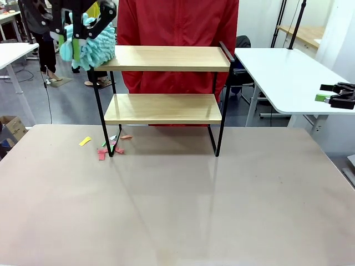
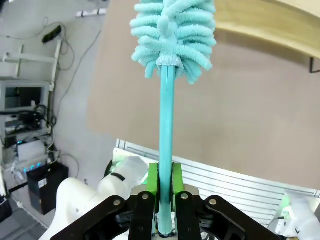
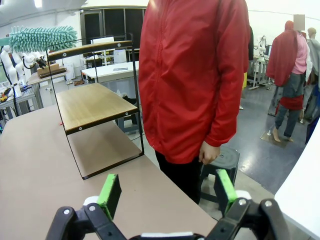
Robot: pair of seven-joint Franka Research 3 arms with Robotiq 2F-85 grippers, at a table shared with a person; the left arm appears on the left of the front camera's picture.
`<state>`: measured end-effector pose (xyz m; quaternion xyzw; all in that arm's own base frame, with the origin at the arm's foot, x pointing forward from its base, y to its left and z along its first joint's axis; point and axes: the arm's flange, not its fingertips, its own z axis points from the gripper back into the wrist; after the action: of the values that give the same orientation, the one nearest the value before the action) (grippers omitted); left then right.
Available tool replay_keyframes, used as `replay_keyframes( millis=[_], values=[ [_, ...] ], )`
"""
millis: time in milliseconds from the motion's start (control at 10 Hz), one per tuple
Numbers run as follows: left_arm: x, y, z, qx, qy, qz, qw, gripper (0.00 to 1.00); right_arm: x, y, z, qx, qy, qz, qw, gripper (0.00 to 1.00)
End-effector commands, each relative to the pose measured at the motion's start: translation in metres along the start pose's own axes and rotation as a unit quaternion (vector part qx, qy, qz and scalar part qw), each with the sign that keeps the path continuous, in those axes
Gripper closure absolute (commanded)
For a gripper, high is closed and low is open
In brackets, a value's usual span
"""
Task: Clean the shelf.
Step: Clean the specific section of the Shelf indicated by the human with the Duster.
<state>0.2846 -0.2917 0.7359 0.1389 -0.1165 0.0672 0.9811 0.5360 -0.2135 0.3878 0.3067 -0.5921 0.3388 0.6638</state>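
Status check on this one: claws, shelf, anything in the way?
Left claw shut on teal duster, head at top-left end of shelf. Right claw open, empty. Paper scraps on table by shelf's left leg; person close behind shelf.

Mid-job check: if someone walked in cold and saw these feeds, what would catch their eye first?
The fluffy teal duster, clamped by its handle in the left claw, sits at the left end of the shelf, level with its top board. Right behind the shelf stands a person in a bright red jacket. Small coloured paper scraps lie on the table by the shelf's left leg.
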Motion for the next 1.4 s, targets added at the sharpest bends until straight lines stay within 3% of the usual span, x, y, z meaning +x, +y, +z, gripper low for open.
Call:
replay_keyframes(
  millis=[0,100,500,600,800,1100,1300],
  values=[
    [0.004,0.007,-0.004,-0.042,-0.027,-0.028,0.998,0.87,0.008,0.001,-0.003,-0.007,0.006,-0.006,1.0,0.0],
    [0.0,0.0,0.0,0.0,0.0,0.0,1.0,0.87,0.008,0.001,-0.003,-0.007,0.006,-0.006,1.0,0.0],
    [0.002,-0.003,-0.001,-0.005,-0.002,-0.008,1.0,0.87,0.008,0.001,-0.003,-0.007,0.006,-0.006,1.0,0.0],
    [0.002,-0.002,0.008,-0.043,-0.056,-0.047,0.996,0.87,0.008,0.001,-0.003,-0.007,0.006,-0.006,1.0,0.0],
    [-0.012,0.033,0.02,-0.097,-0.112,-0.117,0.982,0.87,0.008,0.001,-0.003,-0.007,0.006,-0.006,1.0,0.0],
    [-0.034,0.085,0.005,-0.155,-0.125,-0.199,0.96,0.87,0.008,0.001,-0.003,-0.007,0.006,-0.006,1.0,0.0],
    [-0.053,0.12,0.002,-0.232,-0.14,-0.298,0.915,0.87,0.008,0.001,-0.003,-0.007,0.006,-0.006,1.0,0.0]
  ],
)
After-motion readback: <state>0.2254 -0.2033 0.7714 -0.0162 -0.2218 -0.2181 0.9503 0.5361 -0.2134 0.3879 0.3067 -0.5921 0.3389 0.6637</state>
